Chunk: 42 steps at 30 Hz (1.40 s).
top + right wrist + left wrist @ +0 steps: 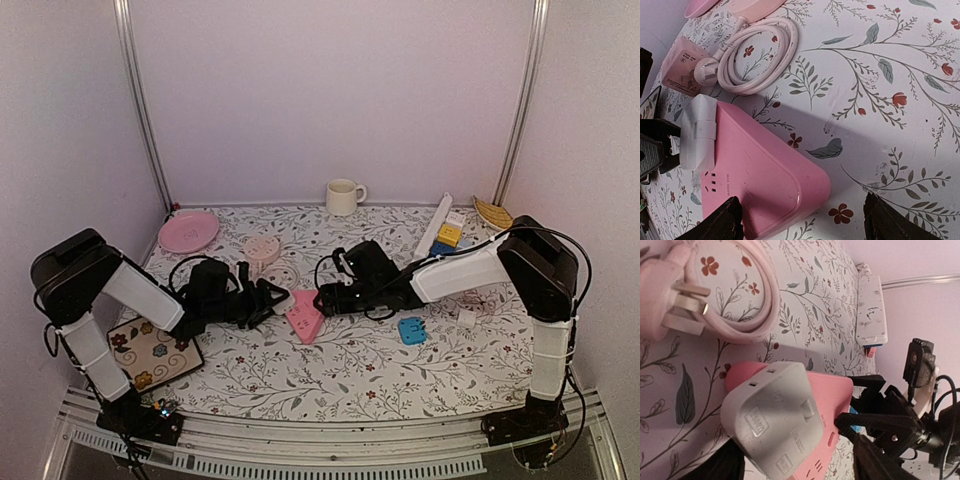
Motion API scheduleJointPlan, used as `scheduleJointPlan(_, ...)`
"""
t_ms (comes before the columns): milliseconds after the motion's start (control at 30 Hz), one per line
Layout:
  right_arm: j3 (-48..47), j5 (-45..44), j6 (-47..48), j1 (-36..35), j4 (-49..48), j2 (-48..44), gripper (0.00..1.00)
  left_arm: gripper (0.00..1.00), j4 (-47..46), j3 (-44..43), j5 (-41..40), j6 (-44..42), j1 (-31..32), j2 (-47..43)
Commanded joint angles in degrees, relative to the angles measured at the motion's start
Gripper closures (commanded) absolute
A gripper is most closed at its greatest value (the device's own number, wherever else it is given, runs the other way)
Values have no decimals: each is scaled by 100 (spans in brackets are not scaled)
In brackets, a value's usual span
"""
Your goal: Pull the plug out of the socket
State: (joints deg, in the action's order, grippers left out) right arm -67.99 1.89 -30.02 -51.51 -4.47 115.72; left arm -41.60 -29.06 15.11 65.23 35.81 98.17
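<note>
Two arms are stretched low over the tabletop [400,385] toward each other, the left arm [135,290] reaching rightward and the right arm [455,272] leftward, so that both claws meet at the pink socket [306,320] lying flat mid-tabletop. The grey plug [772,425], seated in the socket's end nearer the left arm, is bracketed by the left claw [278,298], though it is not yet clenched on the plug. The right claw [322,296] is spread, straddling the socket's opposite corner, with one finger beside its edge and the other apart.
</note>
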Motion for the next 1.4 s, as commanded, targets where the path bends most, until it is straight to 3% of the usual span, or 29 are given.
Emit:
scheduleJointPlan(0, -92, 22, -20, -76, 140, 227, 15, 35, -851, 75, 372, 278, -118, 306)
scheduleJointPlan(133, -88, -10, -30, -86, 139, 216, 15, 51, -1344, 196, 498, 408, -189, 418)
scheduleJointPlan(800, -92, -144, -70, -96, 114, 284, 15, 94, -1641, -17, 1051, 415, -172, 712)
scheduleJointPlan(1067, -91, -195, -74, -94, 151, 361, 15, 99, -1766, -35, 1184, 496, -128, 676)
scheduleJointPlan(1367, 53, -550, -111, -93, 306, 380, 15, 100, -2820, 2, 1572, 873, -101, 600)
